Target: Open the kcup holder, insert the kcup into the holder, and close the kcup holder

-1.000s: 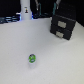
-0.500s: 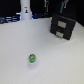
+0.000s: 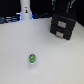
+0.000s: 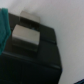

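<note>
On the exterior view's left, a white bottle-like post (image 3: 25, 9) stands at the back of the table (image 3: 15, 50), well away from the fingers. Further along, near the front, the kcup (image 3: 32, 59) sits alone on the bare table, green top up, well apart from the fingers and touched by nothing. On the exterior view's right, the dark kcup holder (image 3: 63, 25) stands at the back, and the arm hangs right above it, so the fingers are close over its top. The fingers themselves are too dark and blurred against the box to mark, and I cannot tell whether they are spread or clenched.

The wrist view shows the holder (image 4: 35, 50) in the left and lower part of the picture, with a pale rectangular patch (image 4: 25, 35) on its upper face; a teal blur sits at one edge.

The holder's front looks closed. By my reading, the task is at its first step: opening is not yet done, and loading the kcup and closing both remain.
</note>
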